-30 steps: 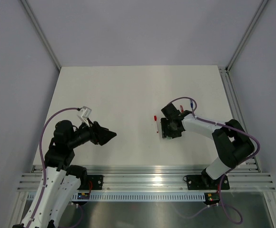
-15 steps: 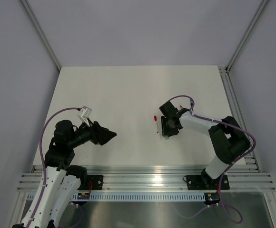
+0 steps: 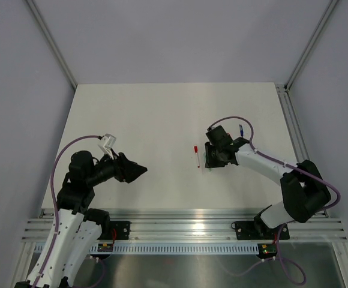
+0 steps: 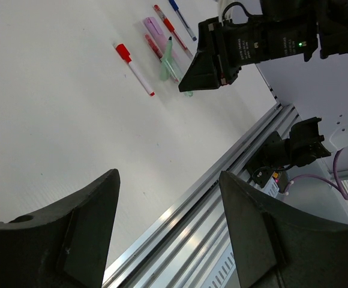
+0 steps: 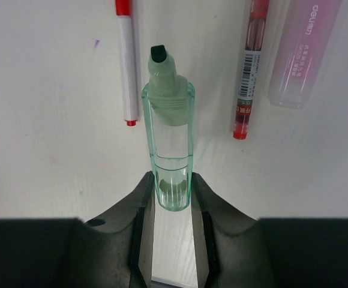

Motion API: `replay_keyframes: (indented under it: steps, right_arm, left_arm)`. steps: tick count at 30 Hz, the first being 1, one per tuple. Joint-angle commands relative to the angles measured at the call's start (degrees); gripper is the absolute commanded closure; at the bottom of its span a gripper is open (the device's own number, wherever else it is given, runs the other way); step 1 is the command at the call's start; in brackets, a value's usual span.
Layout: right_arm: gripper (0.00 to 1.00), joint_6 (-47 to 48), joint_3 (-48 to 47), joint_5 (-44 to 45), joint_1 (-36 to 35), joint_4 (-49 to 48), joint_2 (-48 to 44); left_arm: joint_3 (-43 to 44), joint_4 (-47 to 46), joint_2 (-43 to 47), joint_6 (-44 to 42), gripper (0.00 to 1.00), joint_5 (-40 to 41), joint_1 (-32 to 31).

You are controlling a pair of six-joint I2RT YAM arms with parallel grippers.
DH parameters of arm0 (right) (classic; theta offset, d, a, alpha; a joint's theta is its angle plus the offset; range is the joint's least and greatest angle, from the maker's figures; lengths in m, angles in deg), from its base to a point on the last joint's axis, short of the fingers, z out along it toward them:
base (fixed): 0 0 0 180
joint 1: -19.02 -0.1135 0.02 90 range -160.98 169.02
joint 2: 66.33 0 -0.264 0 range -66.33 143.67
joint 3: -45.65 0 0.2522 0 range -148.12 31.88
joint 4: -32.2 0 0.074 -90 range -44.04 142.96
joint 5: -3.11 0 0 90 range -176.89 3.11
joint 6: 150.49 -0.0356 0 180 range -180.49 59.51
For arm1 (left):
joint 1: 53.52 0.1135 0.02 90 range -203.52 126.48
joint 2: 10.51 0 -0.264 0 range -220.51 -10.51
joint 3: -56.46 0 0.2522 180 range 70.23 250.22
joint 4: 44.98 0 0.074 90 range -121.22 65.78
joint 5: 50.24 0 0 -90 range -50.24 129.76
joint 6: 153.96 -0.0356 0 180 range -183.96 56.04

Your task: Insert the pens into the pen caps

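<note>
A thick pale green pen [image 5: 168,144] with a black chisel tip is held up off the white table [image 5: 54,150]. My right gripper [image 5: 173,183] is shut on its rear end, one finger against each side. Left of it lies a thin white pen [image 5: 126,66] with red ends; to the right are a red pen [image 5: 250,66] and a pink pen [image 5: 303,48]. The top view shows my right gripper [image 3: 213,159] at mid-table, a blue pen [image 3: 241,129] behind it. My left gripper [image 3: 139,172] hangs open and empty at the left. I make out no loose pen caps.
The left wrist view shows the row of pens [image 4: 162,48] beside the right gripper, and the aluminium rail [image 4: 210,198] along the table's near edge. Grey walls enclose the table on three sides.
My right gripper's fingers have closed in onto the pale green pen, and that wrist has risen slightly. The left arm has not moved.
</note>
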Motion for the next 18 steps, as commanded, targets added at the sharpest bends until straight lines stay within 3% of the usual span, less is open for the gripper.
replay_keyframes:
  steps: [1,13,18]
  right_arm:
    - [0.81,0.28,0.76,-1.62,-0.85,-1.63,-5.19]
    - [0.83,-2.8,2.87,0.4,-5.94,-2.51,-14.33]
    - [0.82,-6.04,3.75,-0.92,-14.73,-8.82,-16.45]
  left_arm:
    - [-0.01,-1.95,-0.14,-0.1,0.3,0.48,-0.09]
    - [-0.45,-2.47,-0.4,0.6,0.31,0.75,0.08]
    - [-4.4,-12.12,-0.93,9.38,0.32,-2.24,-0.27]
